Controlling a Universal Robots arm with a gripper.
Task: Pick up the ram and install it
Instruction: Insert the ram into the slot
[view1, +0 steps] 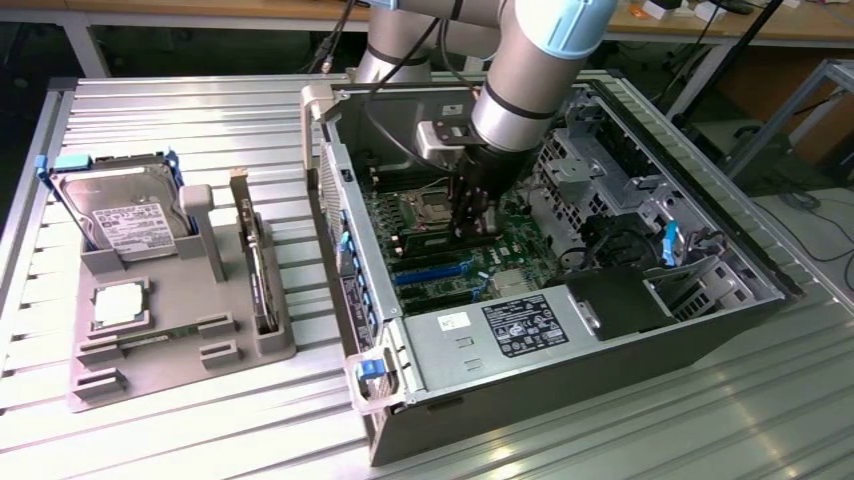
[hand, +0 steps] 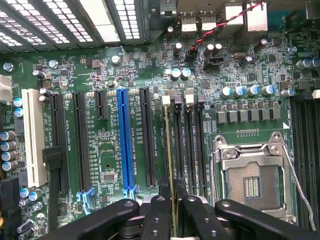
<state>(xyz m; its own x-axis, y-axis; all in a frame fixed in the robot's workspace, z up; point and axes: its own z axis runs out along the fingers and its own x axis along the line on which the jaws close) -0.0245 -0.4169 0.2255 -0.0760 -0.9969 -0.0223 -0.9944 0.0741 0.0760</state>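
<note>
Gripper: the gripper (hand: 173, 202) is down just beside the processor socket (hand: 250, 182), its jaws pinched narrow on the ram (hand: 169, 150).
Ram: seen edge-on as a thin strip standing at the memory slots (hand: 178, 145), on their side away from the socket. Whether it is seated is hard to tell.
Handling: light, stiff and thin. Probably fragile at the chips and contacts, and it would take twisting badly.
Hold: the long upper edge, mid-length, with the flat faces between the fingers.
</note>
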